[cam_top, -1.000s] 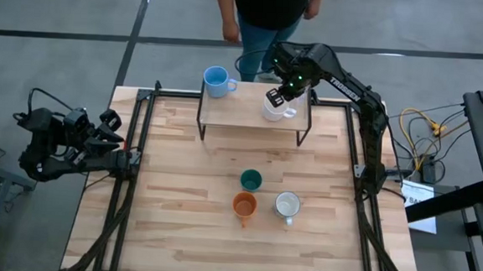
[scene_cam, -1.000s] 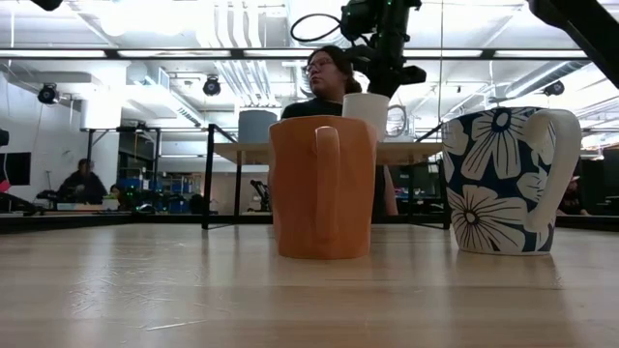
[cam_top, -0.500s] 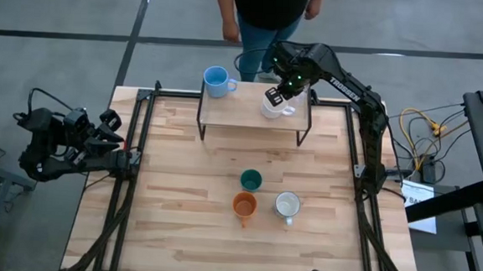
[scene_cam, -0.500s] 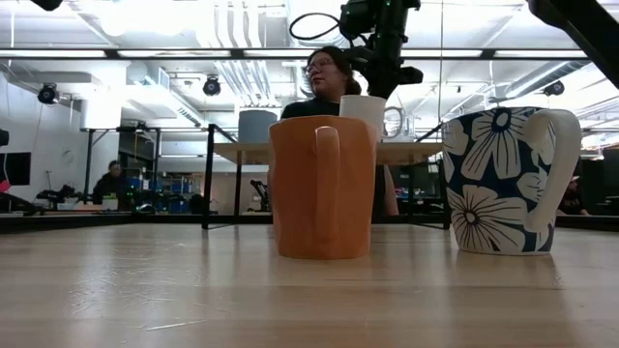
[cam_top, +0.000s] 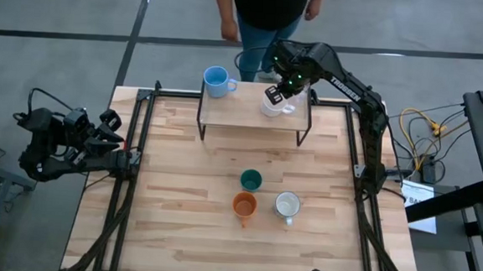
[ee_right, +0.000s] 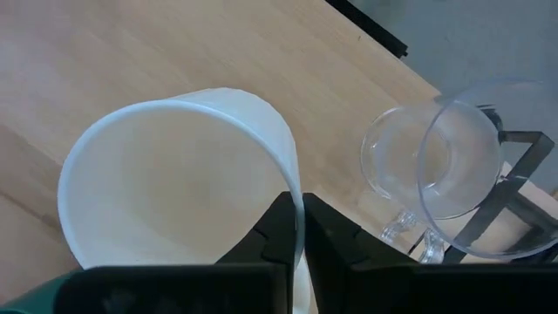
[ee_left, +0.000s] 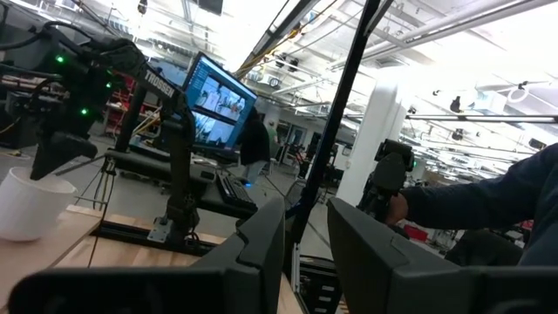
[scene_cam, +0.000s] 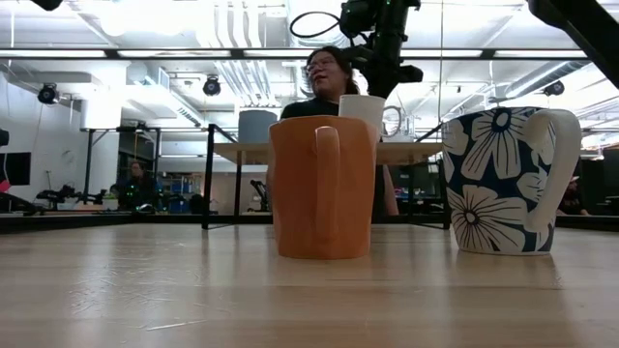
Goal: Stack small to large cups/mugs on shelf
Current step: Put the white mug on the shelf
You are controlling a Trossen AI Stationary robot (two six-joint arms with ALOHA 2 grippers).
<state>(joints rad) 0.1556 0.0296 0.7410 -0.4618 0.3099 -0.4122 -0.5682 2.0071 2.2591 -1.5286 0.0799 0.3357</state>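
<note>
my right gripper [ee_right: 296, 228]: pinched on smooth white mug [ee_right: 174, 183] rim, thin wall | over light-wood shelf [cam_top: 243, 110] | clear round glass [ee_right: 436, 157] beside | left gripper [ee_left: 305, 240]: part open, idle

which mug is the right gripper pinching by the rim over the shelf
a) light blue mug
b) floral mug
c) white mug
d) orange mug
c) the right gripper is shut on the rim of the white mug at the shelf end beside the clear glass; the orange mug stands out on the table.

Two mugs [cam_top: 217, 80] on the shelf [cam_top: 243, 112]; three cups [cam_top: 250, 181] before it.
</note>
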